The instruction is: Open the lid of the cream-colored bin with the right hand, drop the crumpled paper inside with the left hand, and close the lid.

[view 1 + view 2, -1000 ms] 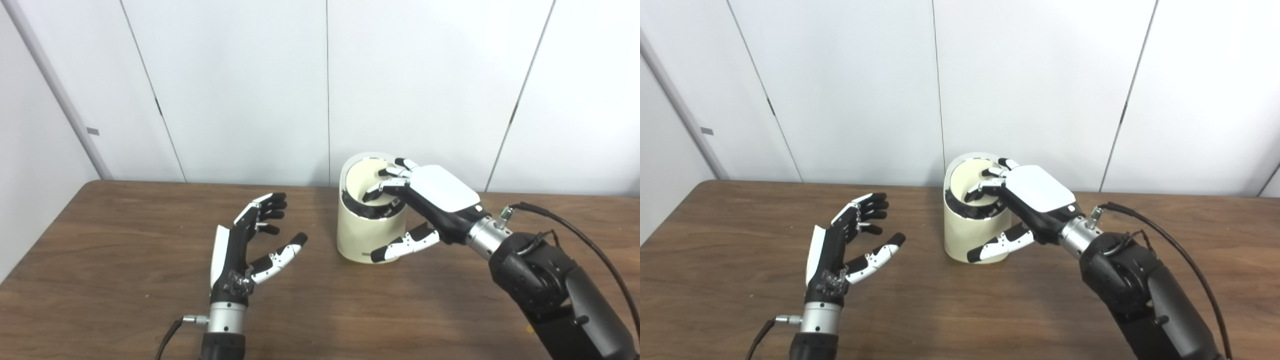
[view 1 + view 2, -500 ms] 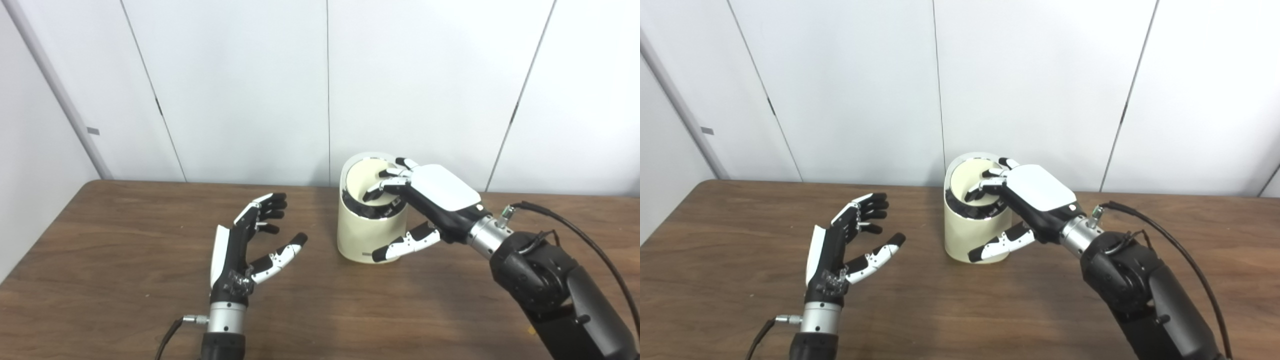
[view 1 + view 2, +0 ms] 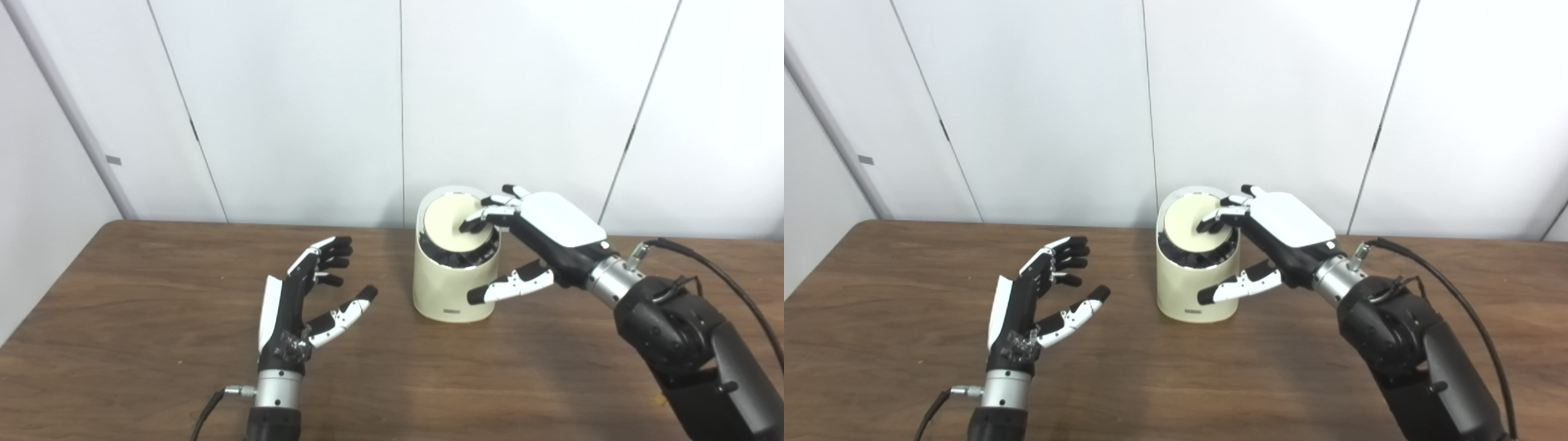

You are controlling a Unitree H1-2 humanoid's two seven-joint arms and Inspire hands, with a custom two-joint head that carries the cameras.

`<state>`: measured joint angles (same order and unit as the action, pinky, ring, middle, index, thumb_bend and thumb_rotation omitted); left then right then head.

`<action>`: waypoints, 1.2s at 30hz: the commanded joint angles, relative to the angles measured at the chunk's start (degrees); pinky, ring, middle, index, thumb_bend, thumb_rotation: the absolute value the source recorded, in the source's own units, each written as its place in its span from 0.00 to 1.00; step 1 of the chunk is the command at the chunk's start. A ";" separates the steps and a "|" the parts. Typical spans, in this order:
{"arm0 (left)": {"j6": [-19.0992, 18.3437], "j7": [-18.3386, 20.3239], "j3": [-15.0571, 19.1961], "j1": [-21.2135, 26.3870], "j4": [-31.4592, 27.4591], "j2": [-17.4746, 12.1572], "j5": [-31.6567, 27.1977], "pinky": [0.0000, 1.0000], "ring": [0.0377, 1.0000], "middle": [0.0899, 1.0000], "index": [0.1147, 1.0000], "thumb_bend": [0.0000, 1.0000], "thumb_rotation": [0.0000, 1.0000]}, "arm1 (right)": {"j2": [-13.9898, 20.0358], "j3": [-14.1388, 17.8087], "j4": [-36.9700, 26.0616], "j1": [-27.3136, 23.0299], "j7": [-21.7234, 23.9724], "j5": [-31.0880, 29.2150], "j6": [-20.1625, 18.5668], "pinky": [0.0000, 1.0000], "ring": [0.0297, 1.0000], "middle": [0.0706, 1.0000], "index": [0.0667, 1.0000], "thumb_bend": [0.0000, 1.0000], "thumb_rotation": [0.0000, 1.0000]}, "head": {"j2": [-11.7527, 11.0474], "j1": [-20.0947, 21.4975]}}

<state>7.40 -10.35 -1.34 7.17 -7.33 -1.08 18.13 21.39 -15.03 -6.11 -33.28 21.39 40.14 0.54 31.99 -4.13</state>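
The bin (image 3: 454,275) stood mid-tabletop (image 3: 153,318). The right hand (image 3: 539,236), fingers spread and holding nothing, rested fingertips (image 3: 474,223) on the lid (image 3: 453,222), likely to press it shut. The left hand (image 3: 306,294) waited open and empty beside it; no paper showed.

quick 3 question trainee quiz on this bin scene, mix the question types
1. True or false: the left robot hand holds a crumpled paper.
2. Multiple choice: where are the right robot hand fingertips? A) flat on the table B) on the round lid of the cream bin C) gripping the bin's base
3. Fill in: the bin stands ____ on the table, near its far edge.

Key
1. False: it is open, palm turned toward the bin, and holds nothing; no paper is visible.
2. B; the thumb sticks out in front of the bin wall.
3. Upright.
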 commanded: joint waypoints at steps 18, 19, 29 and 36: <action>1.13 0.25 -0.27 1.91 -1.02 -0.16 0.37 0.59 0.70 0.72 0.73 0.65 0.14 | 0.26 6.18 -3.37 1.05 -6.83 -3.73 2.33 0.75 0.85 0.84 0.85 0.79 0.45 | 0.03 0.18; 1.20 0.27 -0.28 1.93 -1.02 -0.23 0.39 0.59 0.70 0.72 0.73 0.65 0.14 | 0.30 6.52 -3.40 1.53 -6.96 -4.15 2.22 0.73 0.84 0.84 0.85 0.80 0.43 | 0.13 0.22; 0.95 0.37 -0.17 2.05 -1.33 -0.76 0.45 0.58 0.69 0.71 0.73 0.65 0.13 | 0.31 10.62 -0.48 8.41 -7.39 -13.09 2.09 0.79 0.89 0.92 0.92 0.87 0.41 | 0.15 0.77; 0.94 0.73 -0.30 1.89 -1.33 -0.88 0.02 0.59 0.69 0.71 0.72 0.65 0.12 | -0.18 11.28 2.25 12.47 -9.77 -14.65 2.86 0.79 0.90 0.94 0.95 0.92 0.47 | 0.15 1.01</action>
<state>7.41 -9.80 -1.52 7.29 -7.32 -1.82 17.99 21.05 -4.82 -2.81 -18.94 13.52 26.61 2.41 32.08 -3.08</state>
